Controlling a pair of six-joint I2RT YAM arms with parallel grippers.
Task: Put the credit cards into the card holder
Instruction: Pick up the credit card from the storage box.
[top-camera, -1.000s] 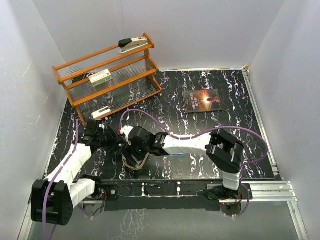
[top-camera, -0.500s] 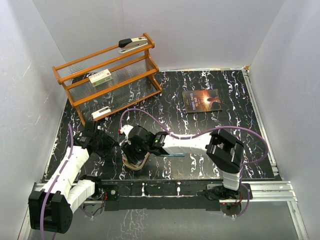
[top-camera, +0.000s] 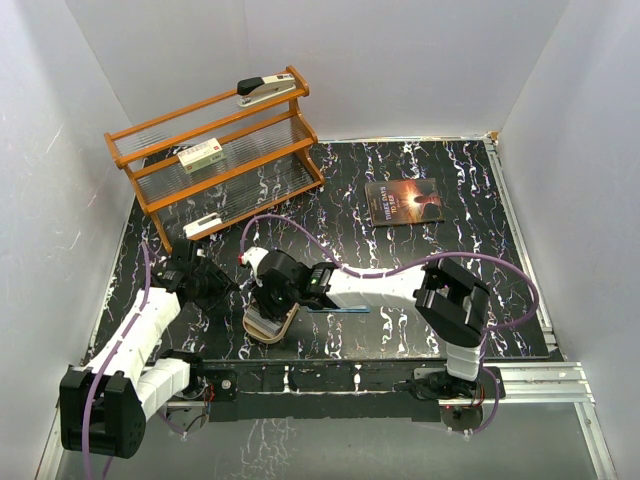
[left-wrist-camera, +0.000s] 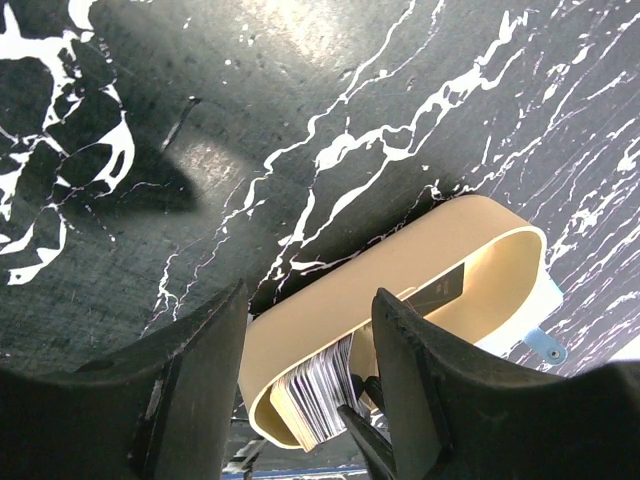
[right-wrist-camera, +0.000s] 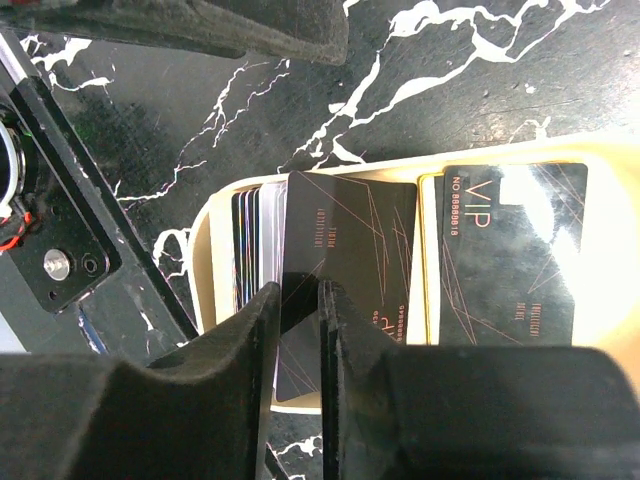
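Observation:
A tan wooden tray (top-camera: 282, 333) (left-wrist-camera: 400, 265) (right-wrist-camera: 205, 245) near the front edge holds the credit cards: a stack on edge (left-wrist-camera: 320, 390) (right-wrist-camera: 252, 240) and a black VIP card (right-wrist-camera: 505, 255) lying flat. My right gripper (right-wrist-camera: 298, 290) (top-camera: 268, 303) reaches into the tray, its jaws drawn close on the lower edge of a black credit card (right-wrist-camera: 345, 250) that leans out of the stack. My left gripper (left-wrist-camera: 312, 295) (top-camera: 228, 298) hovers open just left of the tray. The blue card holder (left-wrist-camera: 548, 350) (top-camera: 345, 310) peeks out beyond the tray, mostly hidden under the right arm.
An orange wooden rack (top-camera: 150, 210) stands at the back left with a stapler (top-camera: 268, 88) on top, a white-green box (top-camera: 200, 155) on its middle shelf and a small white item (top-camera: 203, 225) at its foot. A dark book (top-camera: 403, 202) lies at the back right.
The right jaws have closed in on the black card. The tray has stayed in about the same place. The left arm has moved a little toward the front.

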